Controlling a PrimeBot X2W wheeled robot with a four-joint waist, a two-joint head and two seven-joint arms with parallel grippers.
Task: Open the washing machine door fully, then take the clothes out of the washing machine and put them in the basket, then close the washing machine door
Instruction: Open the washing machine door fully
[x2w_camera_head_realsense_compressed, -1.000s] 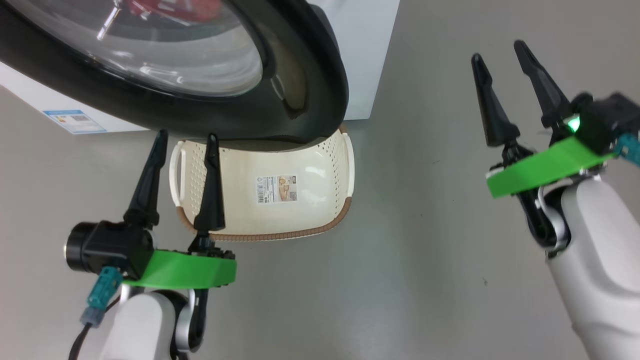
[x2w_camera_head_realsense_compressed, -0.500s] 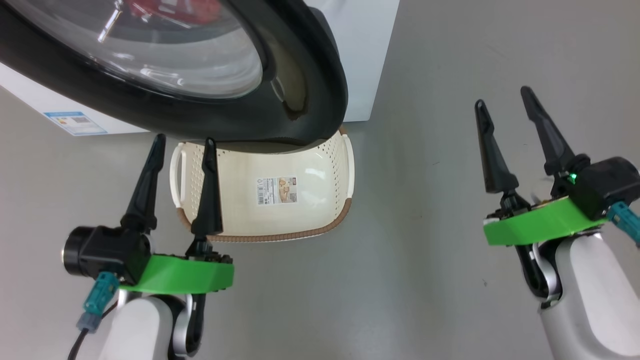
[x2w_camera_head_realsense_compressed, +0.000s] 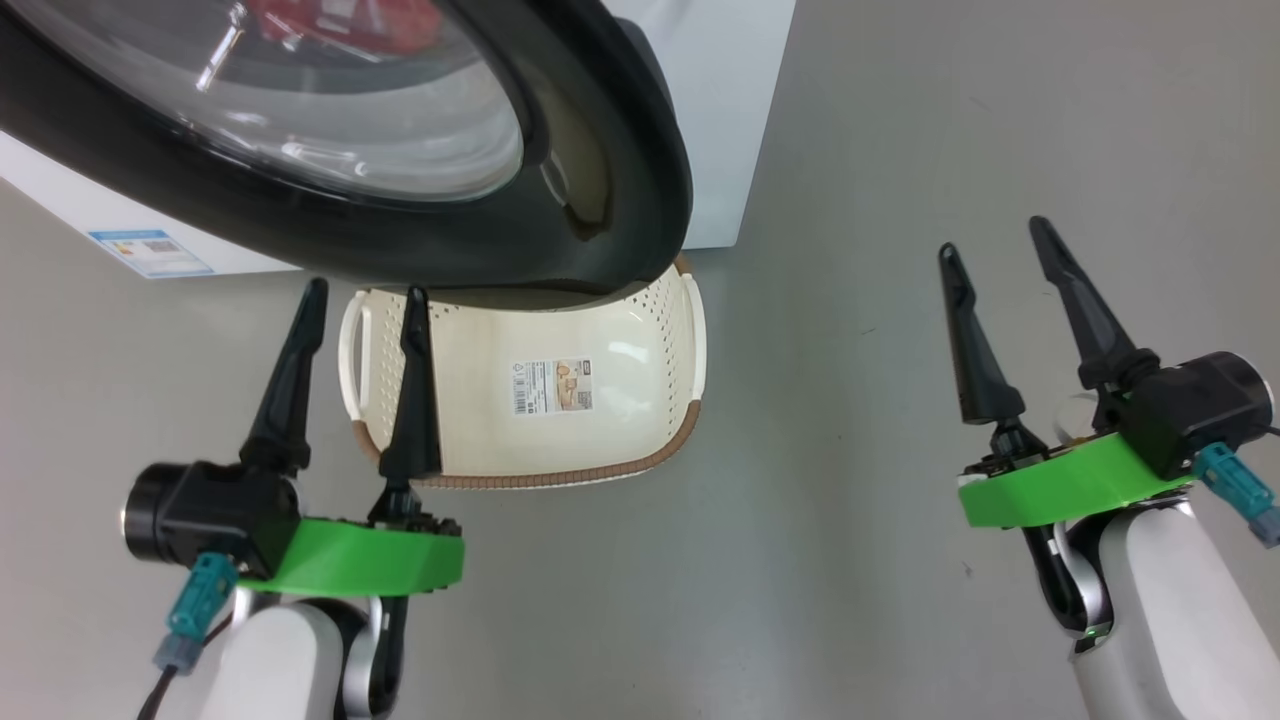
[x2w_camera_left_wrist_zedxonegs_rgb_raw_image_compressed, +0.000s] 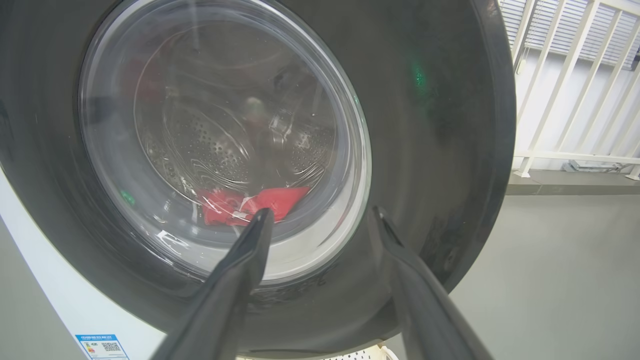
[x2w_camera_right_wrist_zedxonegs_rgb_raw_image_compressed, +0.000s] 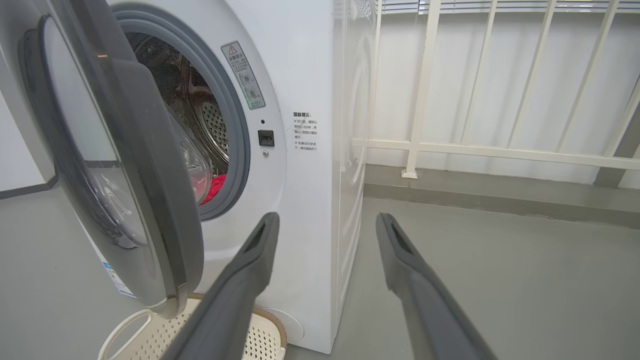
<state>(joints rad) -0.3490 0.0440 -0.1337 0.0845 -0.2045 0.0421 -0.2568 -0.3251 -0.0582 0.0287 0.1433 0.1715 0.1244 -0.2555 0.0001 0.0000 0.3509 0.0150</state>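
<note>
The washing machine door (x2w_camera_head_realsense_compressed: 610, 150) stands partly open, its black rim hanging over the far side of the basket (x2w_camera_head_realsense_compressed: 620, 420) on the floor. Through the door's glass, in the left wrist view, the red clothes (x2w_camera_left_wrist_zedxonegs_rgb_raw_image_compressed: 272, 200) lie inside the drum; the right wrist view shows a strip of the clothes (x2w_camera_right_wrist_zedxonegs_rgb_raw_image_compressed: 215, 187) past the door's edge (x2w_camera_right_wrist_zedxonegs_rgb_raw_image_compressed: 165, 200). My left gripper (x2w_camera_head_realsense_compressed: 365, 290) is open and empty, just in front of the door's lower rim at the basket's left end. Right of the washing machine (x2w_camera_head_realsense_compressed: 720, 100), my right gripper (x2w_camera_head_realsense_compressed: 993, 236) hangs open and empty above the floor.
A white railing (x2w_camera_right_wrist_zedxonegs_rgb_raw_image_compressed: 475, 150) and wall run behind and right of the machine. Grey floor (x2w_camera_head_realsense_compressed: 850, 500) spreads around the basket and under the right arm. A blue sticker (x2w_camera_head_realsense_compressed: 150, 252) sits low on the machine's front.
My right gripper has dropped back toward me, down the head view, still open. The left gripper has barely shifted.
</note>
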